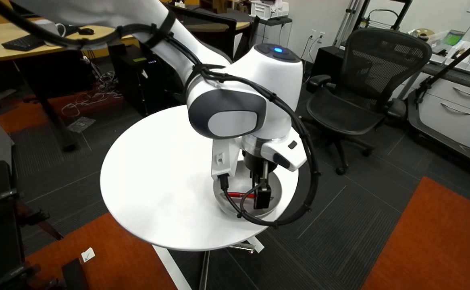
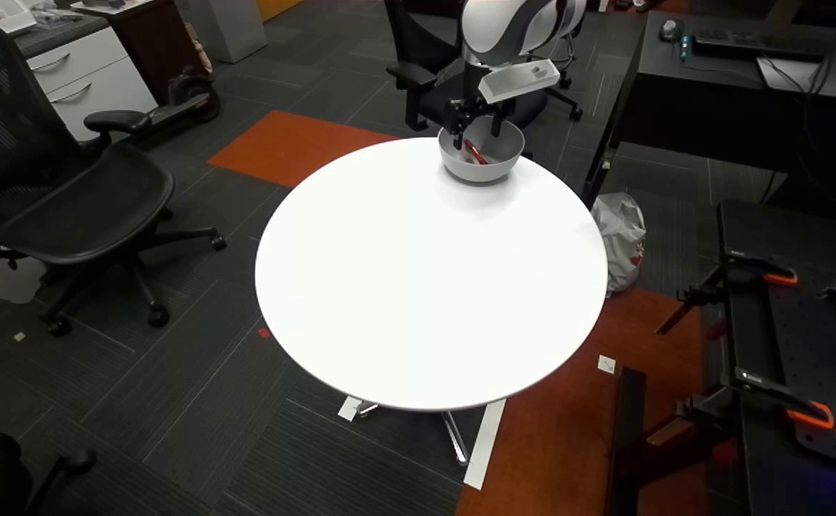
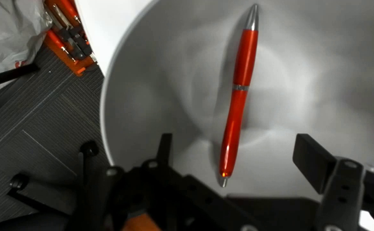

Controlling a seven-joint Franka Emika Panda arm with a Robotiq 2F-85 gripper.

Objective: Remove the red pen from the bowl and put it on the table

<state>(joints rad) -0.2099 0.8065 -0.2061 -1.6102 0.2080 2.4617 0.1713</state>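
Red pen lies in the bowl beneath the gripper, whose fingers stand wide apart, holding nothing. In the wrist view the pen's near end sits in the gap between the fingertips; most of it reaches ahead of them. Lining up seems the step in hand — next likely comes a shift forward toward the pen's middle, a drop, a squeeze, then the carry to the table at the gripper's side. How high the fingertips are above the bowl's floor is hard to tell. The wrist view cuts off the rim farthest from the gripper — and in an exterior view a looping cable and one finger hide parts of the pen.
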